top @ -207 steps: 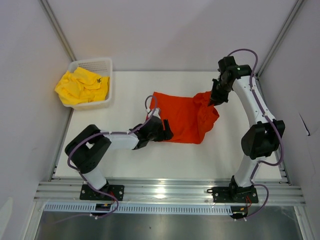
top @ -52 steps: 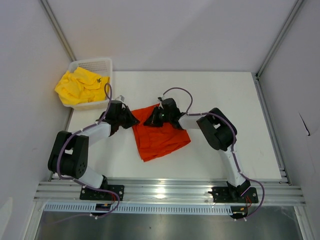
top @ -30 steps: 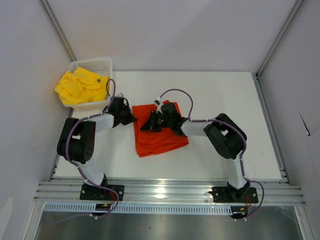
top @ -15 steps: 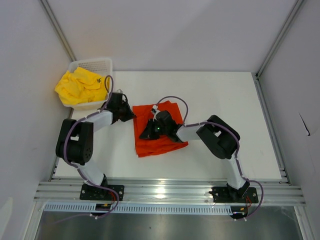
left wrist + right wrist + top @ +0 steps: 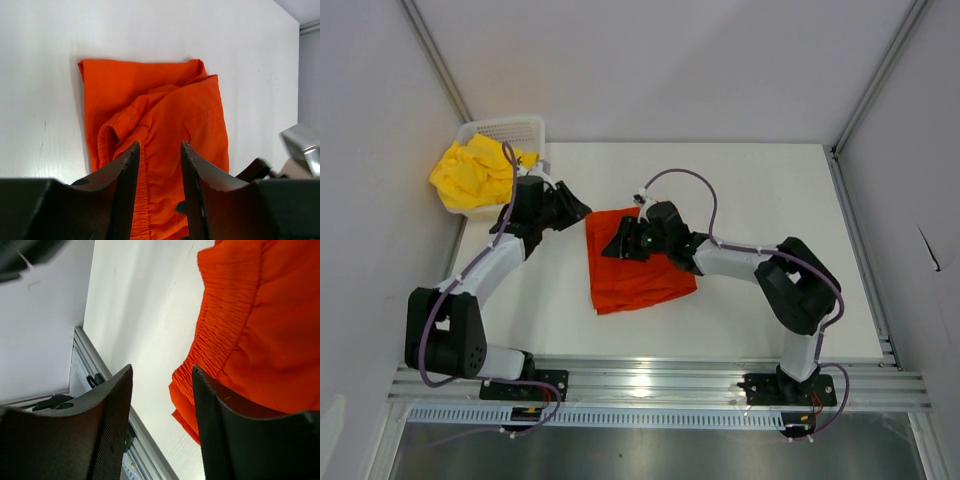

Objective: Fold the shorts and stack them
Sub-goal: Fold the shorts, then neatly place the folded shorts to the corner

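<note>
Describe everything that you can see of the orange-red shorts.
The orange-red shorts are soft, matte fabric, folded into a rough rectangle of several layers, flat on the white table, left of its middle. A gathered elastic waistband shows along one edge; no drawstring is visible. The right gripper hovers open over the far part, the left gripper open beside the far-left corner; neither holds it.

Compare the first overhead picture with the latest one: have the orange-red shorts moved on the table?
Yes. The orange-red shorts have shifted left, closer to the white basket, which has stayed put. They are now folded into a smaller shape.
</note>
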Controlling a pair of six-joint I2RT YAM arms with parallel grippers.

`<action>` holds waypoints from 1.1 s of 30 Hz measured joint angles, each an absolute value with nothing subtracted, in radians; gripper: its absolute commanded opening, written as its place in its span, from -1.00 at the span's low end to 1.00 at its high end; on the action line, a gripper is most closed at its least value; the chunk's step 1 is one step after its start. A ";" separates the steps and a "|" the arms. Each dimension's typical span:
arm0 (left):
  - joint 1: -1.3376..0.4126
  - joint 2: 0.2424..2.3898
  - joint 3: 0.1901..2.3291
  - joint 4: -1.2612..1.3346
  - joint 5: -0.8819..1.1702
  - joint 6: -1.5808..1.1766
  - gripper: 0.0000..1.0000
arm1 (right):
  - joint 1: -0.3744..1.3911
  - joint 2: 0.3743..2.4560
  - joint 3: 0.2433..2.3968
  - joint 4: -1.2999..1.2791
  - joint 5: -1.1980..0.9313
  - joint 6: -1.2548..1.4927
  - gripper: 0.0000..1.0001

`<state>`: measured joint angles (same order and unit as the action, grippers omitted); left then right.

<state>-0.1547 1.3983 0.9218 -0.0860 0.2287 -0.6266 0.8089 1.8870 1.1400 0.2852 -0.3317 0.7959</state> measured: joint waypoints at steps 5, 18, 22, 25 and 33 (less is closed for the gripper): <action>-0.175 1.396 0.867 -0.069 0.262 -0.626 -0.10 | 0.748 1.794 1.134 0.182 -0.296 0.752 0.47; -0.216 1.615 0.884 -0.043 0.257 -0.614 0.09 | 0.417 1.661 1.027 0.035 -0.334 0.654 0.60; -0.216 1.695 0.928 -0.041 0.242 -0.601 -0.31 | 0.345 1.663 0.989 0.034 -0.382 0.652 0.57; -0.216 1.752 0.965 -0.039 0.235 -0.595 -0.80 | 0.315 1.695 0.991 0.058 -0.432 0.650 0.52; -0.208 1.790 1.002 -0.042 0.228 -0.590 -1.00 | 0.290 1.910 1.062 0.089 -0.532 0.646 0.40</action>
